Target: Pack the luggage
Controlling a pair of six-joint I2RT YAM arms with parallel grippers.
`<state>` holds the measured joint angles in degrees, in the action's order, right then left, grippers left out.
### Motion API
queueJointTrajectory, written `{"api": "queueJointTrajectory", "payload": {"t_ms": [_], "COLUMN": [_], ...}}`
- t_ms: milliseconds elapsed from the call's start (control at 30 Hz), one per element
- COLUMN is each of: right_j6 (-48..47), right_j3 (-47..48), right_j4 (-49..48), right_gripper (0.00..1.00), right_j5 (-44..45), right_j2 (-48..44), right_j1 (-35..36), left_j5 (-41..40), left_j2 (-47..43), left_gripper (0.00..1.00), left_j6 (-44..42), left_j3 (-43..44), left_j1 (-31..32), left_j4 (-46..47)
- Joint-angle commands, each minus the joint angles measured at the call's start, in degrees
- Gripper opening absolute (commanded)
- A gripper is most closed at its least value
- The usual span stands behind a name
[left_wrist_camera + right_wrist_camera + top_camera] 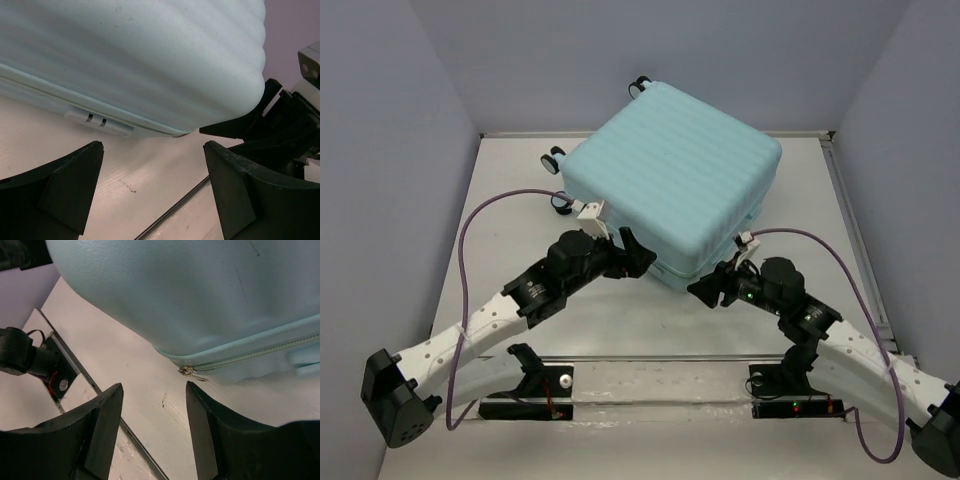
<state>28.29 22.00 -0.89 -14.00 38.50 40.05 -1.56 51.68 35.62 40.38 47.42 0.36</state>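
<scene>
The luggage (pixel 670 180) is lying shut on the worktop (pixel 620 330). The left claw (pixel 638 255) and right claw (pixel 705 290) are flanking its near corner, both spread and holding nothing. Zipper work seems the step in hand. Next, the right claw is likely needing to pinch the zipper pull (pixel 189 371).

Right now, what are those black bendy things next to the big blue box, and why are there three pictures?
They are two robot arms bolted to a table. The blue box is a suitcase lying flat on it. One picture looks down from above. The other two come from little cameras on each wrist, so you see black fingers up close. The left tool and right tool are both open, holding nothing, near the suitcase's front corner. The right camera shows its zipper pull.
</scene>
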Motion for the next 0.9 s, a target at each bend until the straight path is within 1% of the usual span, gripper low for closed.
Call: {"api": "queueJointTrajectory", "payload": {"t_ms": [0, 200, 267, 333, 400, 433, 467, 533, 633, 767, 867], "right_j6": [-1.7, -2.6, -3.1, -3.1, -3.2, -3.2, -3.2, -2.5, -0.9, -0.4, -0.7], "right_j3": [0.0, -0.6, -0.4, -0.5, 0.0, 0.1, -0.1, -0.5, -1.2, -1.3, -0.4], "right_j4": [-4.4, -10.9, -12.5, -15.8, -16.5, -16.7, -17.0, -17.5, -17.7, -17.7, -15.7], "right_gripper": [0.62, 0.63, 0.61, 0.60, 0.56, 0.55, 0.52, 0.48, 0.46, 0.43, 0.43], "right_j5": [7.1, 13.0, 15.5, 16.1, 21.2, 21.2, 24.7, 28.7, 33.5, 36.4, 38.7], "right_j2": [2.7, 11.0, 12.7, 14.8, 16.4, 16.7, 16.8, 16.6, 16.2, 14.8, 14.6], "right_j1": [1.6, 4.9, 5.6, 6.4, 8.5, 9.4, 10.6, 11.2, 12.3, 13.5, 13.5], "left_j5": [3.4, 3.1, 3.1, 3.3, 3.6, 3.7, 3.6, 3.4, 3.6, 3.9, 4.0], "left_j2": [2.5, 7.5, 9.0, 10.0, 11.0, 11.1, 11.2, 11.1, 11.1, 11.4, 11.7], "left_gripper": [0.93, 0.92, 0.92, 0.91, 0.91, 0.91, 0.91, 0.91, 0.90, 0.88, 0.87], "left_j6": [0.8, -0.5, -0.8, -1.1, -1.2, -1.3, -1.3, -1.4, -1.3, -1.1, -1.0], "left_j3": [-0.6, 2.2, 3.4, 4.0, 4.6, 4.8, 4.9, 5.0, 4.8, 4.7, 4.8], "left_j1": [1.7, 1.9, 1.9, 1.9, 1.9, 2.0, 1.9, 1.9, 2.0, 2.0, 2.0], "left_j4": [6.5, 9.3, 9.8, 9.9, 10.1, 10.1, 10.1, 10.0, 10.0, 10.0, 10.0]}}
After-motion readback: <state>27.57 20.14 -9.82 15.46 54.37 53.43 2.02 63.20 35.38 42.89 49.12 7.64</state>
